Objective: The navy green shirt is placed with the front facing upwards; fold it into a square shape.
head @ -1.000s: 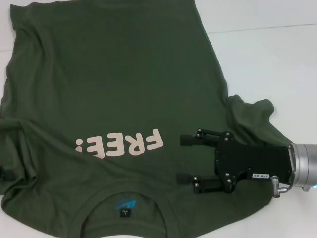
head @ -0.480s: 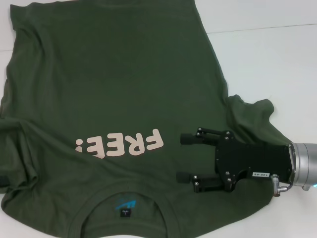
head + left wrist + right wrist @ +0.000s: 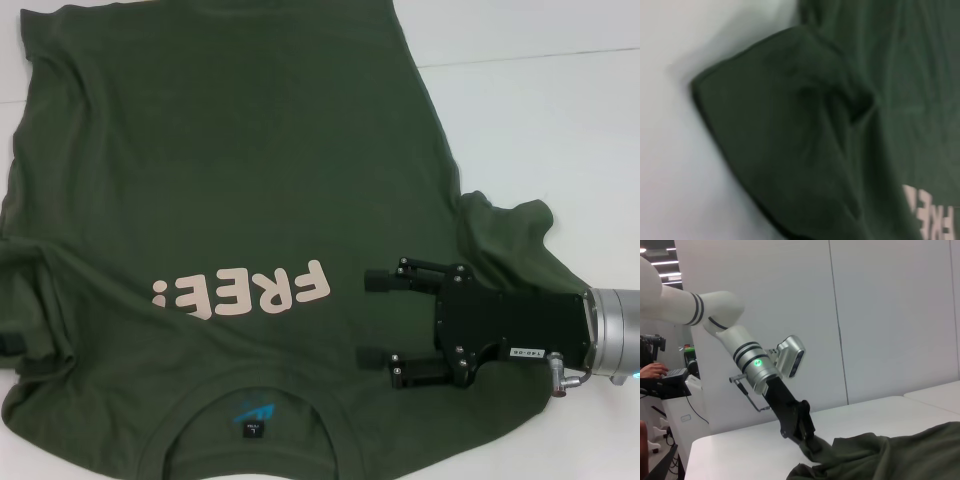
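The navy green shirt lies spread front up on the white table, its pale "FREE" lettering above the collar and blue neck logo at the near edge. My right gripper hovers open over the shirt's right chest, beside the bunched right sleeve, with nothing between its fingers. Only a dark bit of my left gripper shows at the left sleeve's edge. In the right wrist view the left gripper meets the rumpled sleeve cloth. The left wrist view shows that sleeve from close up.
White table shows to the right of the shirt and at the far edge. A table seam runs across the far right. Beyond the table, the right wrist view shows a wall and a person's hand at a keyboard.
The dark part of my left gripper at the left sleeve has shifted slightly, and the cloth fold beside it moved a little. The right gripper has stayed put and open.
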Action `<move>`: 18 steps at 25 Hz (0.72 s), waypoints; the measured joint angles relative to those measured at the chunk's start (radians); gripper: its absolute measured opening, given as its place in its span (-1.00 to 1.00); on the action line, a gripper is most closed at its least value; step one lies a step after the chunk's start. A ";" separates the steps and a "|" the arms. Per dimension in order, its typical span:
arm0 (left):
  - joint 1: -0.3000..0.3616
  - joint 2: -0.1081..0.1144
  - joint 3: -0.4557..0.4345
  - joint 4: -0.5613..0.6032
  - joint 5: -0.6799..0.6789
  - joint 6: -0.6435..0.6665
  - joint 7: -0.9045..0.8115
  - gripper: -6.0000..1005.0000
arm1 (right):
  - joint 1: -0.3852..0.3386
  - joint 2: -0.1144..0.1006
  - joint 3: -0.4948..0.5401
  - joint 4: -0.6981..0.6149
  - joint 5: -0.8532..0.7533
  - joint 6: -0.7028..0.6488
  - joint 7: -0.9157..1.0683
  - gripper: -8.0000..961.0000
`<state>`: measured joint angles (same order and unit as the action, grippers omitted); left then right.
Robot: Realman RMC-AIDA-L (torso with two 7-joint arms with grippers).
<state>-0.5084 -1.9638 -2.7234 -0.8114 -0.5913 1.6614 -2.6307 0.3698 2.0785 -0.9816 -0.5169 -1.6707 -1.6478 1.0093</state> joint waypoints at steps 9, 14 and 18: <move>-0.032 0.006 0.000 -0.013 -0.044 0.030 0.001 -0.99 | 0.000 0.003 0.000 0.000 -0.004 -0.002 0.000 0.84; -0.038 0.005 0.006 -0.003 -0.084 0.008 0.004 -0.99 | -0.003 0.003 0.000 0.000 -0.002 0.000 0.000 0.84; -0.041 0.001 0.008 0.006 -0.101 -0.013 0.013 -0.99 | -0.004 0.004 0.000 0.000 -0.001 0.000 0.000 0.84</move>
<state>-0.5498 -1.9632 -2.7158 -0.8051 -0.6926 1.6485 -2.6177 0.3659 2.0829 -0.9815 -0.5169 -1.6719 -1.6473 1.0093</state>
